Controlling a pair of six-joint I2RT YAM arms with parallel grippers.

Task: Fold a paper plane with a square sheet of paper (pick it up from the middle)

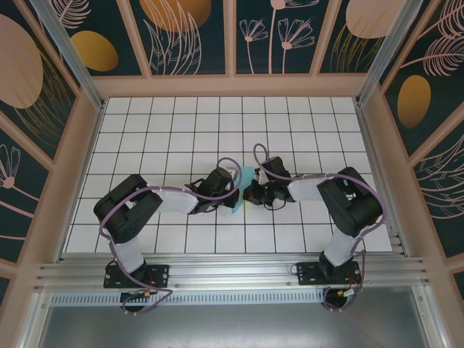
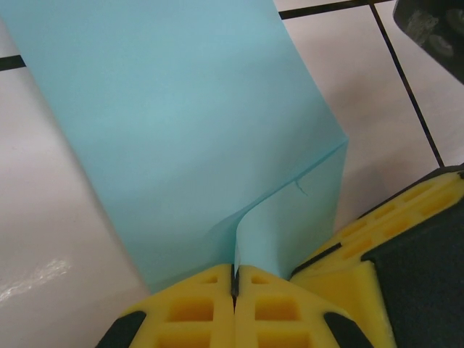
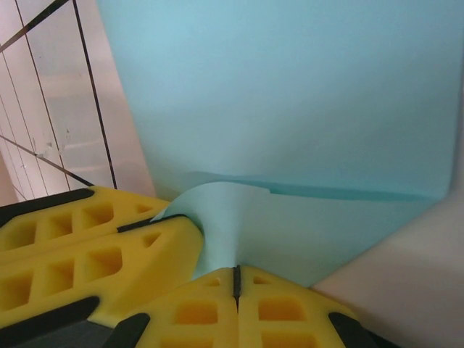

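The left gripper [image 2: 234, 274] is pressing its yellow fingers [image 2: 192, 312] tight together on a pinched-up ridge of the sheet [image 2: 181, 123], with no gap showing along their seam. The right gripper [image 3: 236, 274] is doing the same from the opposite side, its tips clamping a curled fold of the same turquoise paper. The two pairs of tips are sitting just beside each other, each one's yellow bulk crowding into a corner of the other's wrist view.

From the pinch the sheet is spreading away smooth, with a crease running across it and its side edge hanging free above the white tiles.

Seen from above, the grippers are meeting near the middle of the worktop [image 1: 181, 130], slightly toward its near edge. The sheet is showing there as a narrow strip between them, and I cannot tell whether its lower edge is touching the tiles.

Bare tiles are lying open toward the far edge and out to the left and right edges, where dark patterned walls [image 1: 76, 167] are hemming the worktop in. Both arms are reaching inward from their bases on the rail [image 1: 232, 272] along the near edge, with their elbows bowing out toward the side walls.
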